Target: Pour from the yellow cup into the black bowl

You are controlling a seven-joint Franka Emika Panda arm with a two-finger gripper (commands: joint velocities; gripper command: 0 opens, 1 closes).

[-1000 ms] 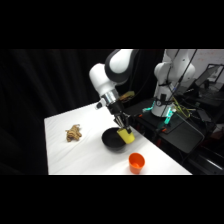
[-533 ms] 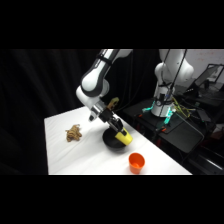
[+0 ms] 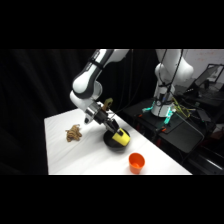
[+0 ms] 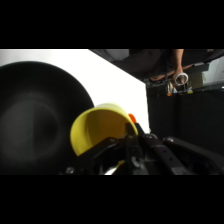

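The yellow cup (image 3: 120,136) is tipped on its side over the black bowl (image 3: 115,144), its mouth facing the bowl. My gripper (image 3: 114,129) is shut on the cup and leans in from the upper left. In the wrist view the yellow cup (image 4: 102,131) shows its open mouth and hollow inside, right above the black bowl (image 4: 35,115), which fills the left. The gripper (image 4: 125,152) linkage rises from the bottom and grips the cup's lower wall. I cannot see what is in the cup.
An orange cup (image 3: 136,162) stands near the table's front edge, right of the bowl. A brown crumpled lump (image 3: 74,133) lies on the white table (image 3: 70,157) to the left. My own arm's base and cluttered gear (image 3: 167,107) stand beyond the right edge.
The arm has swung left and tilted over. The yellow cup was already tilted and has tipped further above the bowl.
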